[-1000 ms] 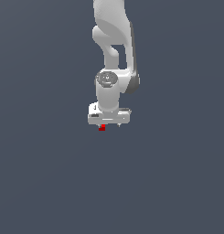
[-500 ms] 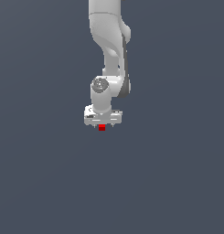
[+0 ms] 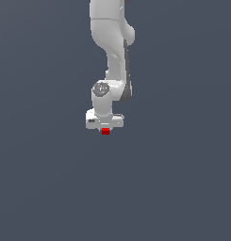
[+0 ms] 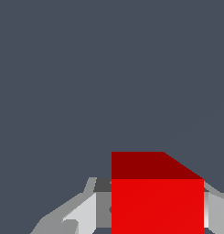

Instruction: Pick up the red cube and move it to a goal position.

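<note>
My end effector (image 3: 105, 130) points straight down from my white arm (image 3: 112, 52), which descends from the upper edge of the exterior view. The red cube (image 3: 105, 132) sits directly beneath the end effector body, at its midline, pinched between my fingers (image 4: 83, 215). In the wrist view the red cube (image 4: 157, 201) fills the space between the grey finger surfaces, one bright face toward the camera and a darker face above it. The fingers are pressed against its two sides. The surroundings are a uniform dark grey-blue field in both views; I cannot tell whether the cube touches any surface below it.
</note>
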{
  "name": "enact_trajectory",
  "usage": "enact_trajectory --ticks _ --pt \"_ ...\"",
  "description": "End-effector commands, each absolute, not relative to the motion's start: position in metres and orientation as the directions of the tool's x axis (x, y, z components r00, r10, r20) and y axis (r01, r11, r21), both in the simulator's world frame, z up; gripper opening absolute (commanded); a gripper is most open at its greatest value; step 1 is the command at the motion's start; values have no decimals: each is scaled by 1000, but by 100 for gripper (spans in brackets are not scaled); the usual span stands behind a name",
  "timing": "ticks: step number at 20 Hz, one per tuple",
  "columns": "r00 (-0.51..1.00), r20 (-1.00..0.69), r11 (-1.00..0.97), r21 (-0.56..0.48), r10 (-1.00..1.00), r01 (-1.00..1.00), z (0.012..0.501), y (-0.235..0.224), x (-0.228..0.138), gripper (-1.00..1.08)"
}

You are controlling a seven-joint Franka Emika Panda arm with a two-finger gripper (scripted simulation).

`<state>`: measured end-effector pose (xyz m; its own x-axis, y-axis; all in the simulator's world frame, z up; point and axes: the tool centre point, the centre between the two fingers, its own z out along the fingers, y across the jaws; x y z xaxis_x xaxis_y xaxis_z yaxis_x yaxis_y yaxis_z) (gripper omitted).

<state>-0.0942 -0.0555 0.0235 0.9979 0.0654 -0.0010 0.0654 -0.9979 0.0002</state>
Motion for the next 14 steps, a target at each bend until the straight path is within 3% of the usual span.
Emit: enact_trajectory --ticks 1,14 --pt "998 -1 -998 0 66 66 23 -55 -94 -100" --pt "998 0 -998 0 66 66 29 -53 -86 -100"
